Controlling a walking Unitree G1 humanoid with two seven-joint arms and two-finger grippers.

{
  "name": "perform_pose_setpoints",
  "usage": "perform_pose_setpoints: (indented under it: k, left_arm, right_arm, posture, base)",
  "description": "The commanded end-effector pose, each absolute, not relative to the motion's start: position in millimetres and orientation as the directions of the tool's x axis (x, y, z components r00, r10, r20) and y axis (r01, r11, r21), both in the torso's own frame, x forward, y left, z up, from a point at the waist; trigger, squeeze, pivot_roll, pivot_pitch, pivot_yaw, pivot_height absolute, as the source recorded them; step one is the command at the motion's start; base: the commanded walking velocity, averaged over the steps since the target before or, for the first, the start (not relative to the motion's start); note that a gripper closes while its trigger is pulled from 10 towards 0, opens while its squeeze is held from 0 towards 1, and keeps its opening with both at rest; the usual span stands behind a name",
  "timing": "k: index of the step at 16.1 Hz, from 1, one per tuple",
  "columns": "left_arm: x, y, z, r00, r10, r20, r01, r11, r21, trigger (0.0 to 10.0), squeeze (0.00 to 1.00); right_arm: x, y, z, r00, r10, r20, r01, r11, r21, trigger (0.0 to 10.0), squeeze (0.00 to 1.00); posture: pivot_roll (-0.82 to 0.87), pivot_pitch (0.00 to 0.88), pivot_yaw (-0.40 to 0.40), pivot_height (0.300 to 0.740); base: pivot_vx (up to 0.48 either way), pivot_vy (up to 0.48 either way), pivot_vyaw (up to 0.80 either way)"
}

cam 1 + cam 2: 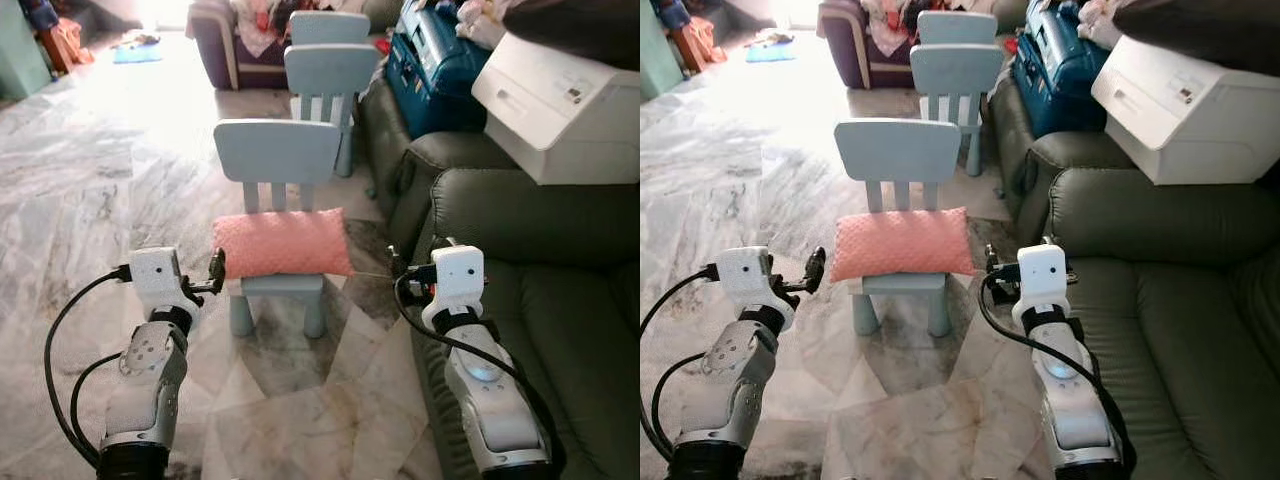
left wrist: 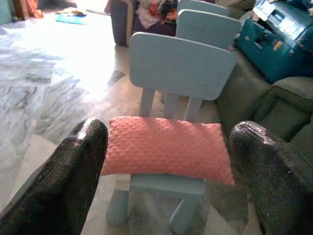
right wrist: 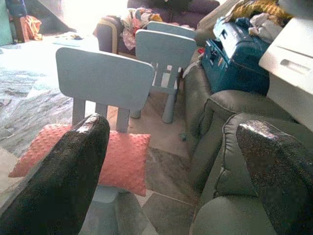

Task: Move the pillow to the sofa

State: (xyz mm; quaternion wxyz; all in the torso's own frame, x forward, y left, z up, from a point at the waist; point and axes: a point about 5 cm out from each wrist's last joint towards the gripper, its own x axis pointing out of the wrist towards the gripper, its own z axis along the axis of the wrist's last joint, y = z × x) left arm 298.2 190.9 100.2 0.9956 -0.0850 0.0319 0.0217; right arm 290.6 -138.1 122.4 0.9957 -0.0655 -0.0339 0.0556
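A: Nearest us are the two arms, raised in front. The left gripper (image 1: 216, 268) sits just off the pillow's left end, the right gripper (image 1: 396, 268) off its right end, beside the sofa (image 1: 540, 300). Both sets of jaws stand wide with nothing between them.

B: And the pillow (image 1: 282, 244)?

A: Lying flat across the seat of the small blue chair (image 1: 278, 160), overhanging both sides, untouched.

B: What could spoil the pickup?

A: The chair looks light. If either gripper comes in low, I'd expect it to nudge the seat and slide or tip the chair. The pillow is soft, so a one-sided pinch may let it sag and slip out. The sofa's back end carries a white printer (image 1: 560, 105), so only the near cushion is free.
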Motion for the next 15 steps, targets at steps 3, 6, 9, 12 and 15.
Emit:
perform_pose_setpoints:
  k: [3, 6, 9, 12, 15]
  left_arm:
    - [296, 191, 95, 0.994, 0.042, -0.104, -0.06, 0.981, -0.183, 10.0, 0.0]
    - [297, 190, 95, 0.993, 0.029, -0.113, -0.049, 0.982, -0.181, 10.0, 0.0]
    - [298, 187, 98, 0.996, -0.001, -0.087, -0.014, 0.987, -0.163, 10.0, 0.0]
    - [298, 182, 100, 0.997, -0.035, -0.073, 0.023, 0.987, -0.159, 10.0, 0.0]
    - [298, 182, 101, 0.997, -0.054, -0.063, 0.043, 0.985, -0.167, 10.0, 0.0]
  right_arm:
    - [291, -139, 126, 0.991, 0.116, 0.07, -0.106, 0.986, -0.128, 10.0, 0.0]
    - [292, -139, 126, 0.991, 0.116, 0.071, -0.107, 0.986, -0.129, 10.0, 0.0]
    - [291, -139, 126, 0.991, 0.114, 0.071, -0.104, 0.986, -0.13, 10.0, 0.0]
    - [291, -138, 126, 0.991, 0.113, 0.072, -0.103, 0.986, -0.129, 10.0, 0.0]
    - [291, -138, 125, 0.991, 0.111, 0.072, -0.102, 0.987, -0.128, 10.0, 0.0]
  posture:
    - [-0.08, 0.086, -0.032, 0.74]
    - [-0.08, 0.085, -0.029, 0.74]
    - [-0.08, 0.084, -0.028, 0.74]
    - [-0.08, 0.085, -0.026, 0.74]
    - [-0.08, 0.085, -0.024, 0.74]
  base:
    - [0.0, 0.264, 0.0]
    - [0.0, 0.48, 0.0]
    - [0.0, 0.256, 0.0]
    - [0.0, 0.0, 0.0]
    - [0.0, 0.0, 0.0]
